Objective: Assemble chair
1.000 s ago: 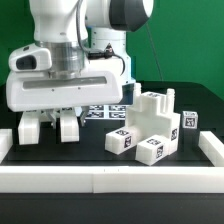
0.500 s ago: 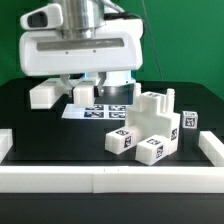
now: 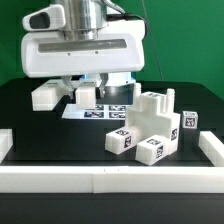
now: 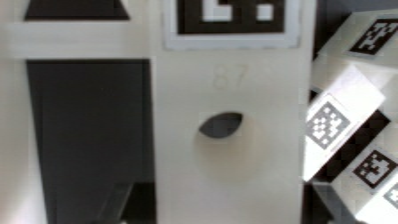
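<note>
My gripper (image 3: 89, 90) hangs above the table at the back left, and its fingers show below the wide white hand. It is shut on a white notched chair frame part (image 3: 45, 95) and holds it off the table. In the wrist view the gripper (image 4: 226, 208) clamps one bar of this part (image 4: 222, 90), which has a round hole, a tag on its end and a dark opening beside it. A blocky cluster of joined white chair parts (image 3: 150, 125) with tags stands at the exterior view's right.
The marker board (image 3: 105, 112) lies under the held part. A small tagged white piece (image 3: 189, 120) stands beside the cluster. Low white border rails run along the front (image 3: 110, 180), left (image 3: 5, 145) and right (image 3: 210, 150).
The gripper has risen from the table at the front left, carrying the white frame part up and toward the exterior view's right, over the marker board. The cluster has not moved.
</note>
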Action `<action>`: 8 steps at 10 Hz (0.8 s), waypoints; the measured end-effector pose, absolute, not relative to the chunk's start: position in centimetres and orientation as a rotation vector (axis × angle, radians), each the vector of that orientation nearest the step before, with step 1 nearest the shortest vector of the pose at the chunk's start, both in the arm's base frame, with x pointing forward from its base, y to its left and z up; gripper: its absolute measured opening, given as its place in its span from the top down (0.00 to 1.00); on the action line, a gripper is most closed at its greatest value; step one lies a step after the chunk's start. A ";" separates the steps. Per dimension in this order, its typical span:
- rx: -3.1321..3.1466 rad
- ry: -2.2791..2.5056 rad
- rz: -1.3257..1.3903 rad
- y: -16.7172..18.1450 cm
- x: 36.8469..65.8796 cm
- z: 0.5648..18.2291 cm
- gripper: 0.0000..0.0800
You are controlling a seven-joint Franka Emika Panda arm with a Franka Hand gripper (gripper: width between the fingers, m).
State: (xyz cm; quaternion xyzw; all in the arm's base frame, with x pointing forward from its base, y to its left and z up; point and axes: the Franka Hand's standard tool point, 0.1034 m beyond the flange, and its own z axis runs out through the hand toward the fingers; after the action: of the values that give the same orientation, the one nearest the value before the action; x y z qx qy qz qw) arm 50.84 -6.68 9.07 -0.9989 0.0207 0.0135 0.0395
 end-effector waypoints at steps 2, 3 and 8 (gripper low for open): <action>-3.035 0.254 0.054 -5.3 50.7 10.6 0.64; -3.021 0.323 0.056 -4.2 50.7 11.4 0.64; -2.962 0.681 0.088 -2.7 50.7 11.4 0.64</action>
State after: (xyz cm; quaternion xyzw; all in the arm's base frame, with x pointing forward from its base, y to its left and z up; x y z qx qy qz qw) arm 50.70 -2.68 11.40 -0.9729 0.2238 0.0291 0.0506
